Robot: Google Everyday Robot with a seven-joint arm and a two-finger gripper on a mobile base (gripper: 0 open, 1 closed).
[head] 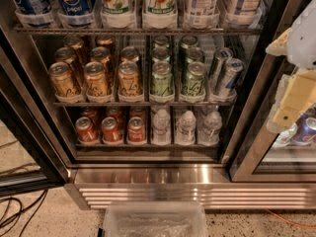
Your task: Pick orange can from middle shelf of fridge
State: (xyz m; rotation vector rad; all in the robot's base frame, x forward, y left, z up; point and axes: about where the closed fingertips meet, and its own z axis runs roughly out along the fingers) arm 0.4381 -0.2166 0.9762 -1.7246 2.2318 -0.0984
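Note:
The fridge [148, 174] stands open in front of me with wire shelves. The middle shelf [143, 103] holds three rows of orange cans [96, 79] on its left half, pale green cans [162, 79] in the middle and slim silver cans [227, 77] on the right. The front orange cans stand upright at the rail. My gripper [291, 107] hangs at the right edge of the view, in front of the fridge's right door frame, well to the right of the orange cans and touching none of them.
The top shelf holds Pepsi and 7UP bottles [118, 1]. The bottom shelf holds short red cans [111, 130] and small water bottles [185, 127]. A clear plastic bin [155, 220] sits on the floor before the ribbed steel base. Cables [15, 214] lie at lower left.

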